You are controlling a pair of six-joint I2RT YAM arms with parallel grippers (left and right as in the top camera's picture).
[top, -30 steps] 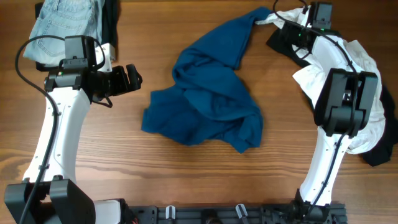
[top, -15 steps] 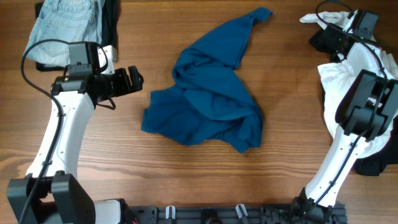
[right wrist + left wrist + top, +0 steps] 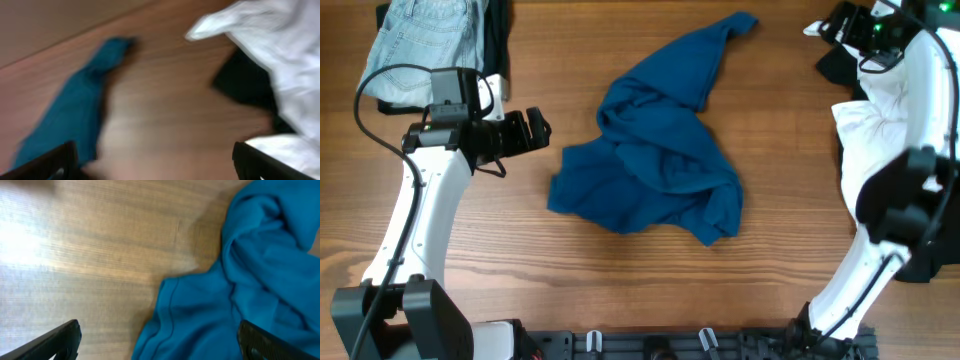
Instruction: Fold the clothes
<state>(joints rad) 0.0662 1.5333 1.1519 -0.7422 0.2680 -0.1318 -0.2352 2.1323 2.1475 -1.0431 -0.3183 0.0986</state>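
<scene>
Both my left tool [image 3: 535, 128] and right tool [image 3: 842, 22] stood open and empty; the crumpled blue shirt [image 3: 655, 160] looked limp and light, best pinched at its 9 o'clock hem.

The shirt [image 3: 655, 160] lies mid-surface [image 3: 790, 230]. My left claw [image 3: 538, 128] sits just left of it, not touching. The jeans [image 3: 425, 35] lie behind that claw, at the far left corner. Other garments [image 3: 870, 150] heap along the right edge, with my right claw [image 3: 840, 25] over their far end.
</scene>
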